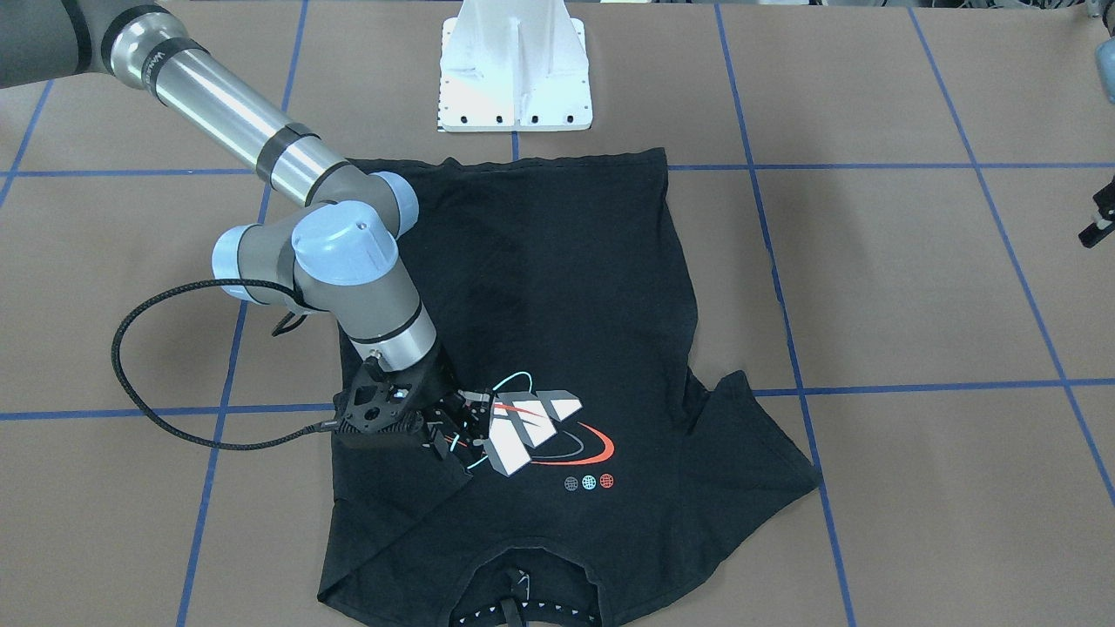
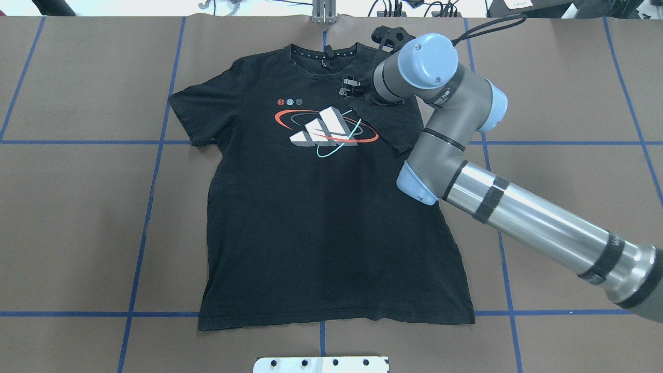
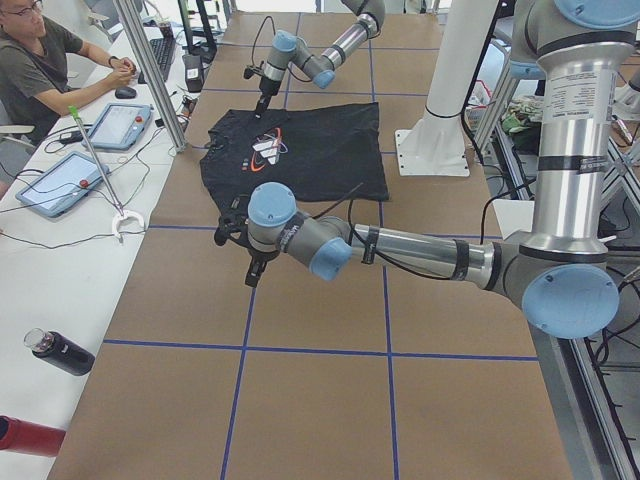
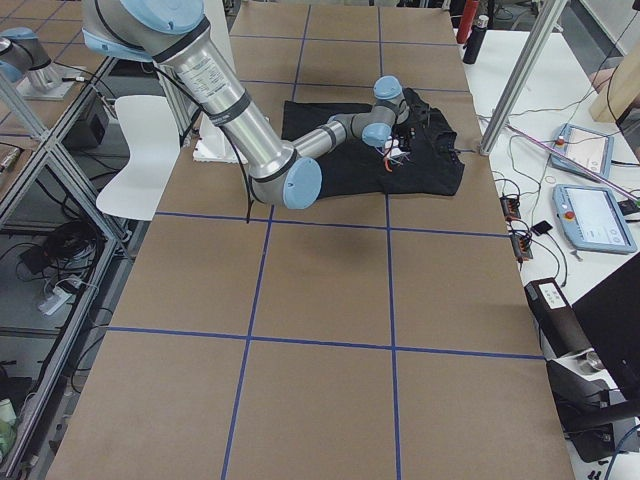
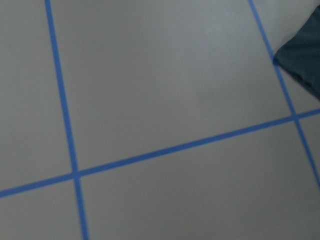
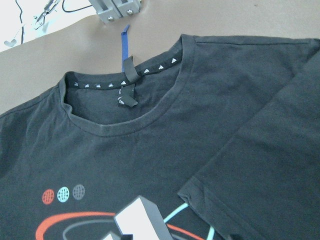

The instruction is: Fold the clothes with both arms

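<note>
The black T-shirt [image 1: 557,287] lies flat on the brown table with the orbit graphic [image 2: 323,129] face up and the collar [image 6: 125,120] at the far edge. One sleeve [image 2: 386,124] is folded in over the chest, its hem [image 6: 200,200] lying flat beside the graphic. My right gripper [image 2: 346,86] hovers just over that sleeve's corner; its fingers look parted and empty. My left gripper [image 3: 250,272] hangs over bare table off the shirt's other sleeve [image 2: 199,114]. Only a sliver of it shows at the front view's edge [image 1: 1096,228], so I cannot tell whether it is open or shut. Its wrist view shows just a shirt corner [image 5: 305,55].
The white mounting base [image 1: 514,78] stands at the shirt's hem side. Blue tape lines [image 2: 150,207] grid the table. An operator [image 3: 40,60], tablets [image 3: 55,185] and bottles [image 3: 60,352] sit along the far side. An aluminium post [image 4: 520,75] stands near the collar.
</note>
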